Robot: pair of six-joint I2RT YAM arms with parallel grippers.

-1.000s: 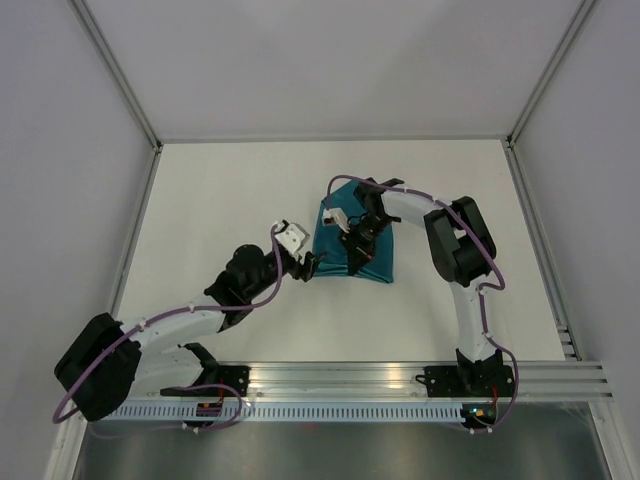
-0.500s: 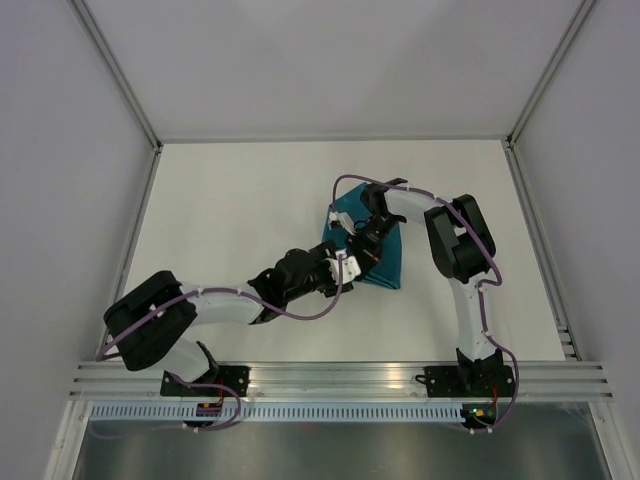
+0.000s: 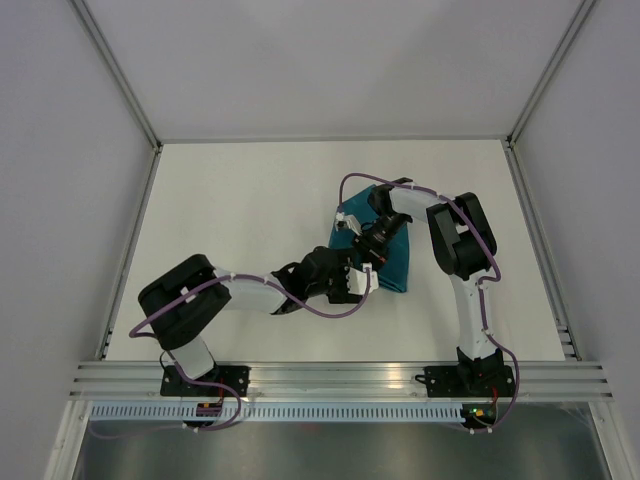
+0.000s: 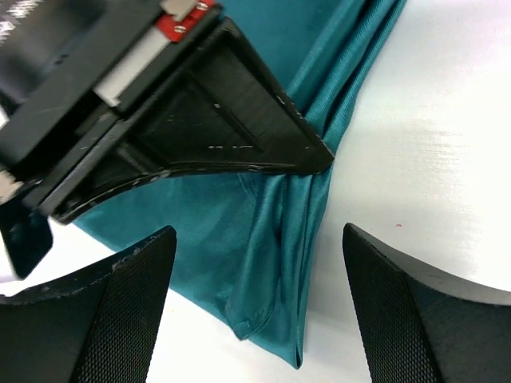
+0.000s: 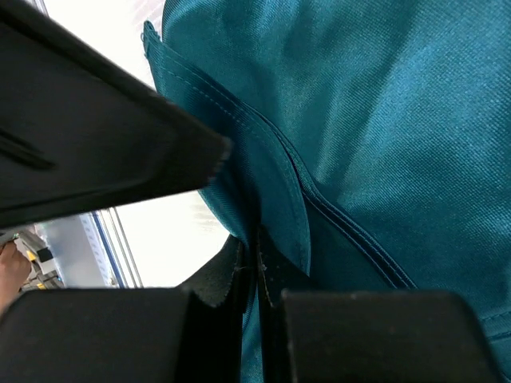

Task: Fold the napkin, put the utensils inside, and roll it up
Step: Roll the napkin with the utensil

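Observation:
The dark teal napkin (image 3: 392, 262) lies folded and bunched on the white table, right of centre. My right gripper (image 5: 257, 257) is shut on a hemmed fold of the napkin (image 5: 375, 120); in the top view that gripper (image 3: 372, 244) sits over the cloth's middle. My left gripper (image 4: 257, 239) is open, its two fingers either side of the napkin's near folded corner (image 4: 271, 311) without touching it. The left gripper (image 3: 362, 282) lies at the cloth's near left edge, right beside the right gripper's finger (image 4: 231, 120). The utensils are out of view.
Grey walls close the white table (image 3: 230, 200) on the left, back and right. An aluminium rail (image 3: 340, 380) carrying both arm bases runs along the near edge. The two arms crowd together over the napkin.
My left arm has swung right, from the napkin's left side to its near corner, and its jaws have widened. The right gripper and the napkin have shifted slightly right and nearer.

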